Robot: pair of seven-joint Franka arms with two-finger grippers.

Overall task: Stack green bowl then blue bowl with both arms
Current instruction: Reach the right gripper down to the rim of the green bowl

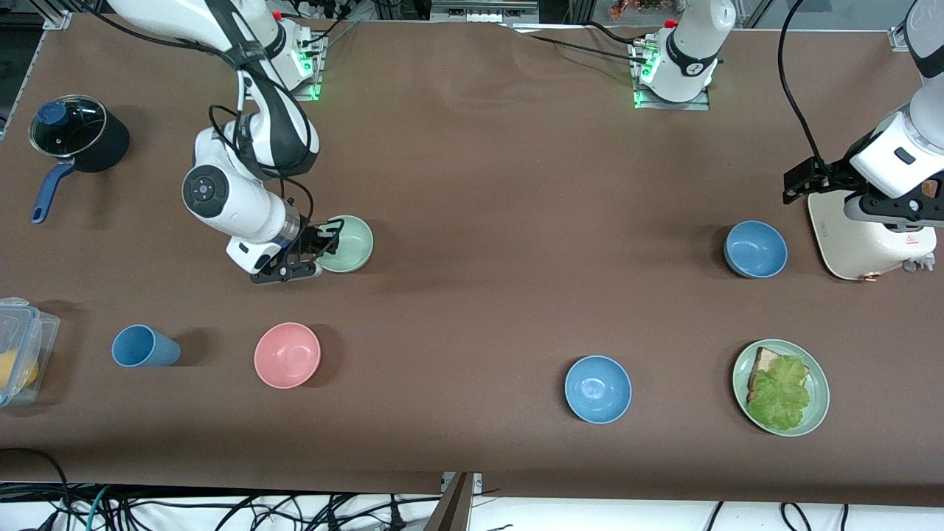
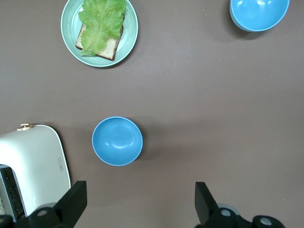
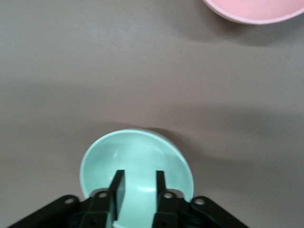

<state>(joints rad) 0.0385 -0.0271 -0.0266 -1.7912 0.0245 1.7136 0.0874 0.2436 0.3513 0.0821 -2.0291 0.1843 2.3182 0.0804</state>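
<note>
Wide brown matte surface [image 1: 487,169], evenly lit from above, soft shadows. Black and teal cables [image 1: 221,509] tangled on the pale floor along the surface's edge nearest the front camera. Silver metal frame rails [image 1: 472,10] along the edge where the bases stand.

- The table [image 1: 472,184] wears a matt brown cloth-like cover, faintly rippled.
- The green bowl [image 3: 137,161] looks like smooth plastic with a soft satin sheen.
- The blue bowl [image 2: 117,141] has a smooth surface with mild highlights inside.
- The pink bowl [image 1: 287,355] looks matt and plain.
- The pot [image 1: 77,133] is matt black under a glossy glass lid.
- The toaster [image 2: 33,166] has a smooth cream shell.
- Both arms have glossy white plastic covers; the right gripper [image 3: 137,183] is matt black.
</note>
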